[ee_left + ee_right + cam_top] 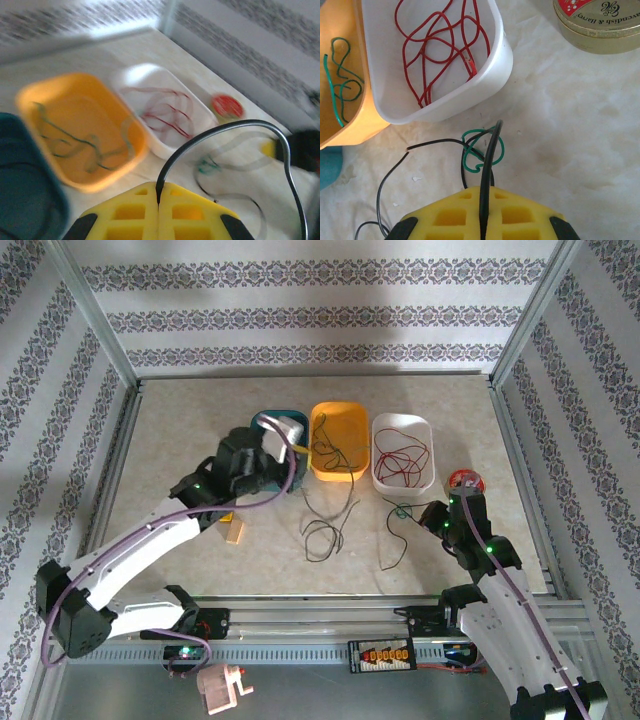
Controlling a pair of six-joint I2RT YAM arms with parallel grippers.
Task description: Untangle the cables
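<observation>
Two grippers, each clenched on a thin black cable, work at a snarl on the table (580, 140) near three trays. The left gripper (159, 197) pinches a black cable (210, 131) that arches up out of its fingers and drops away to the right. The right gripper (484, 200) pinches a black strand (491, 150) that points from the fingertips toward the left, its long axis running mostly left to right. A green loop (470, 150) is wound around that strand on the table, just near of the white tray. Red cables (425, 55) lie in the white tray and green cables (340, 95) in the orange tray (370, 127) to its left, with a teal tray (45, 170) left again. Loose black cables (325, 530) trail across the table near of the orange tray, mostly near to far. The step appears to be carrying a black cable to the teal tray. A slow pull along the strand's own line, with the loop kept slack, should slip it out rather than cinch it. Whether both grippers hold one cable cannot be told.
</observation>
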